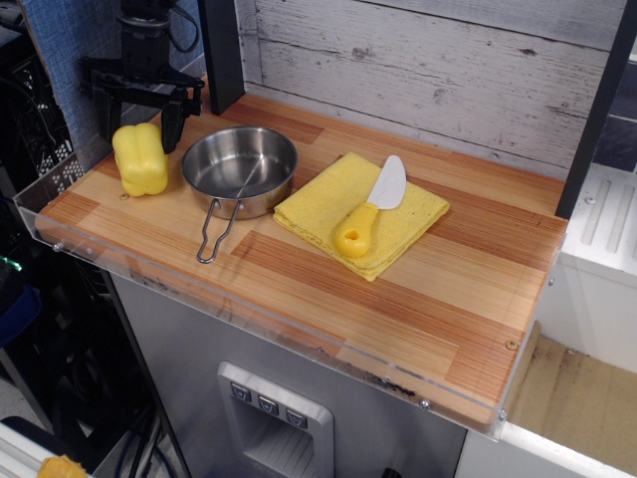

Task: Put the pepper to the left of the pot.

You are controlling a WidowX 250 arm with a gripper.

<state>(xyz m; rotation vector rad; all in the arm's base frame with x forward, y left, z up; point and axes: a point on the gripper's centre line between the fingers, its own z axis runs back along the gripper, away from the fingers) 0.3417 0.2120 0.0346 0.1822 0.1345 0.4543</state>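
Observation:
The yellow pepper [140, 159] stands on the wooden counter, just left of the steel pot [240, 169], with a small gap between them. The pot's wire handle points toward the front edge. My black gripper [140, 118] hangs open above and slightly behind the pepper, one finger on each side of its top, holding nothing.
A folded yellow cloth [360, 214] lies right of the pot with a yellow-handled white-bladed toy knife [370, 208] on it. A clear acrylic rim [60, 221] runs along the counter's left and front edges. A dark post [221, 50] stands behind the pot.

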